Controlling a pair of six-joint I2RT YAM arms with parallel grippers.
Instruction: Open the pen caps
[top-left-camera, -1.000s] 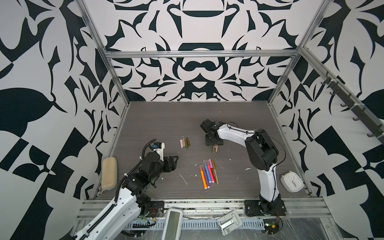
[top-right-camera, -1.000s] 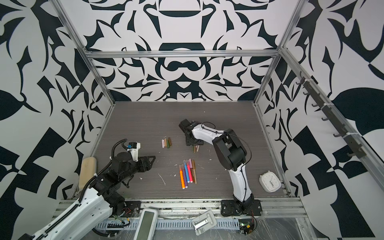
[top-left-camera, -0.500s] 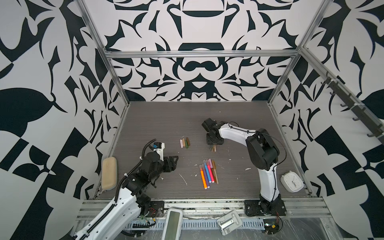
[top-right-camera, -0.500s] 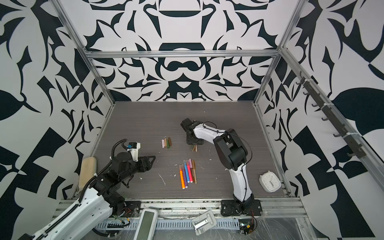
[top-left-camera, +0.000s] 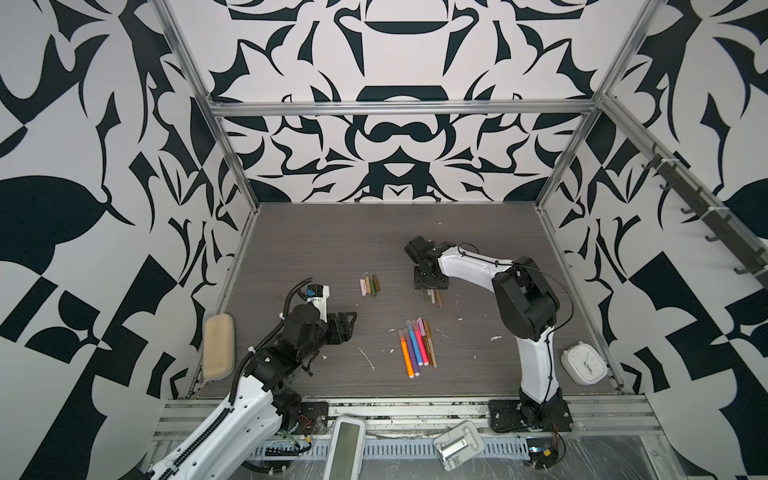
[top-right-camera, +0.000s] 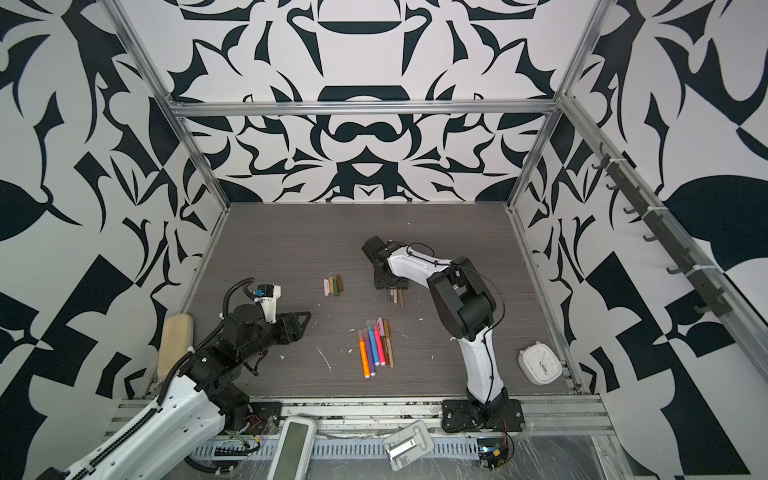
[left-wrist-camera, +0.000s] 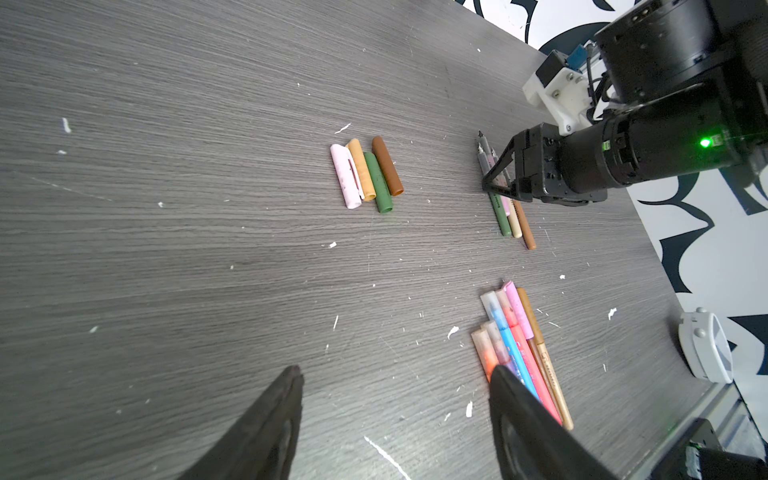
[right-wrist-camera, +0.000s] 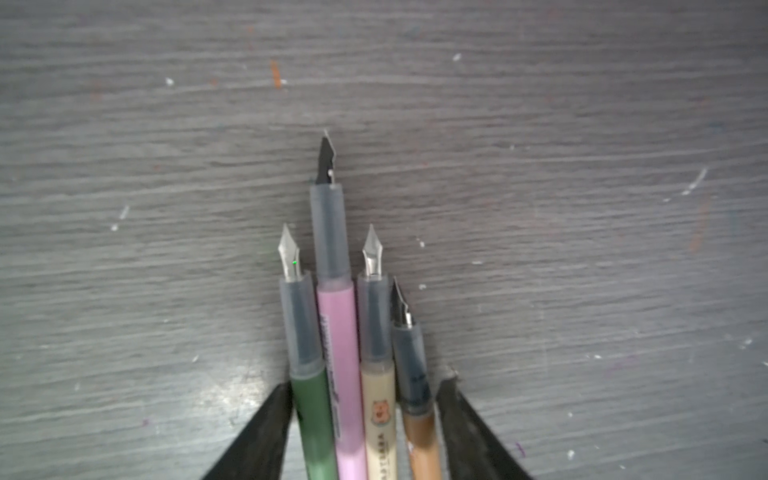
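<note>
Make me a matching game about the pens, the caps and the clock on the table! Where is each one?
Things:
1. bare-nib pens
2. loose caps
3. capped pens
4. clock

Places:
A. near the table's front right corner
B. inside the open right end effector
C. bunched at the front middle
D. short stubs side by side, nothing touching them

Pairs: 1-B, 2-D, 3-C, 4-A
</note>
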